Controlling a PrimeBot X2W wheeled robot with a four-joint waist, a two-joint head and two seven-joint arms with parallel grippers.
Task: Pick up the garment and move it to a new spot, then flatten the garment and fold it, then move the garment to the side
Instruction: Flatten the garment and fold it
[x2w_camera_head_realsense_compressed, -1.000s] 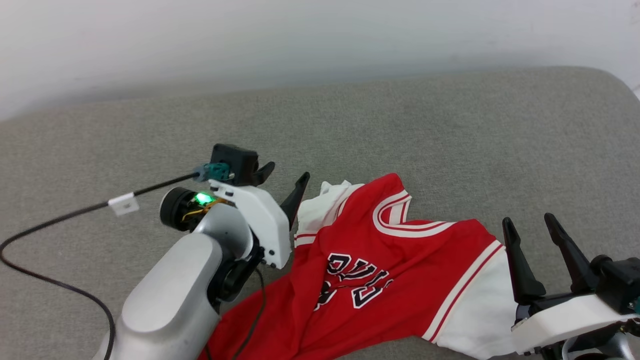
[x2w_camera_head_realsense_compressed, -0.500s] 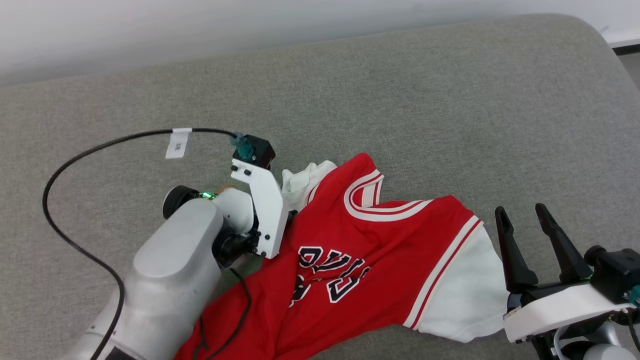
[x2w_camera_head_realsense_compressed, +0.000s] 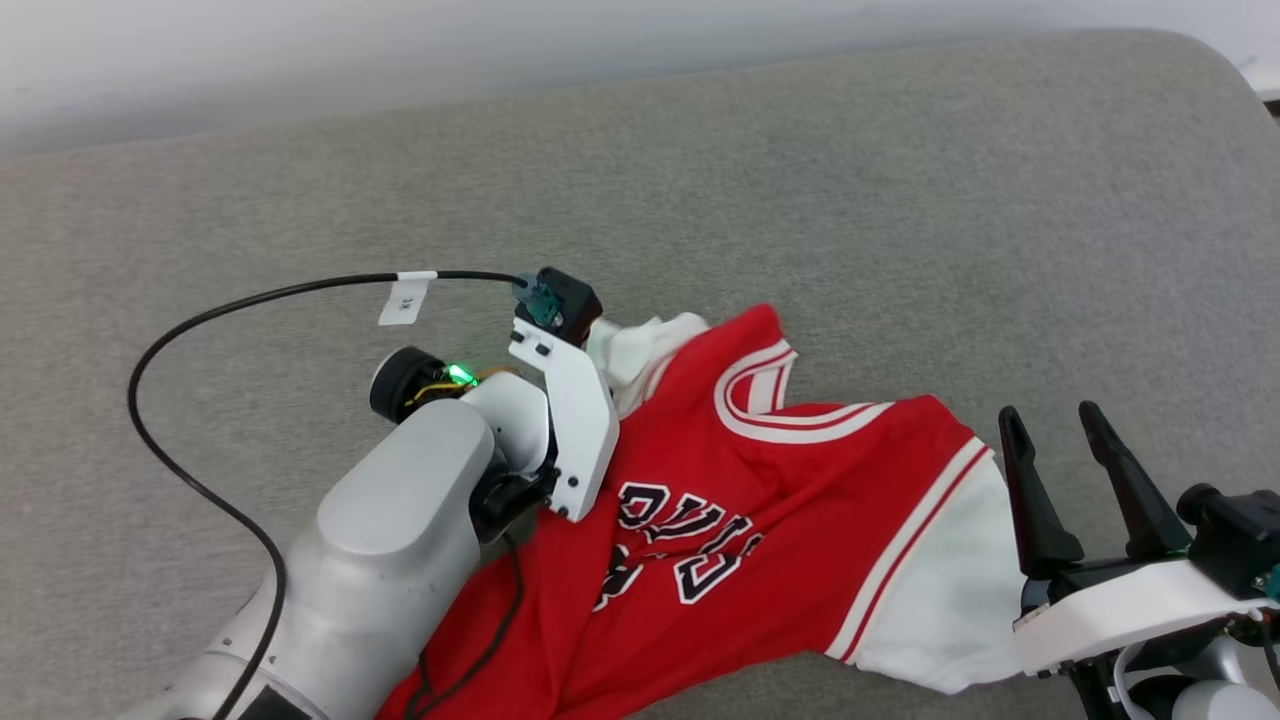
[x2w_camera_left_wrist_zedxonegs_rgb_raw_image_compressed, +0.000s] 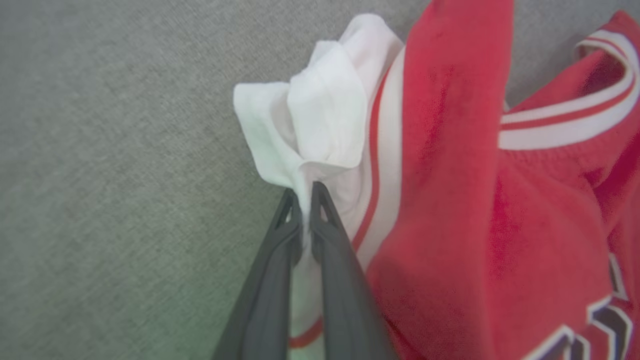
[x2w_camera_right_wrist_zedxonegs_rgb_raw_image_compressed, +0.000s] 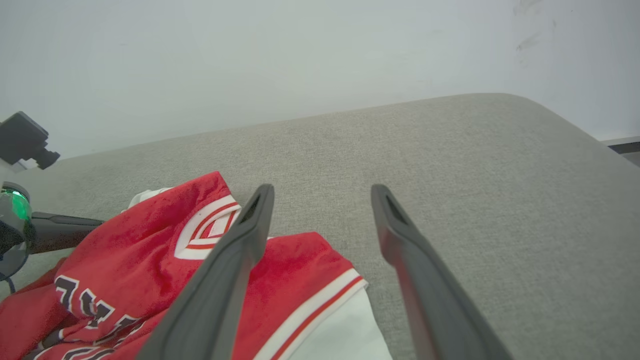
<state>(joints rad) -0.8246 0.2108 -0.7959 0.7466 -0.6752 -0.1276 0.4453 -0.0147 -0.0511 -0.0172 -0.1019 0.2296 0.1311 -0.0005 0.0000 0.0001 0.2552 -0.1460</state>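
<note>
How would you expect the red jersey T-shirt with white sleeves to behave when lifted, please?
Probably floppy: the red jersey T-shirt lies crumpled and bunches where the left gripper pinches its white sleeve. Lifted by that corner, it would likely hang and trail.

The garment (x2w_camera_head_realsense_compressed: 800, 480) lies rumpled on the grey cushion (x2w_camera_head_realsense_compressed: 900, 200), right gripper (x2w_camera_head_realsense_compressed: 1048, 415) beside it.

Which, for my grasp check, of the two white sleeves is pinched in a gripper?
The bunched sleeve on the robot's left, pinched by the shut left gripper; the other sleeve lies beside the open right gripper.
</note>
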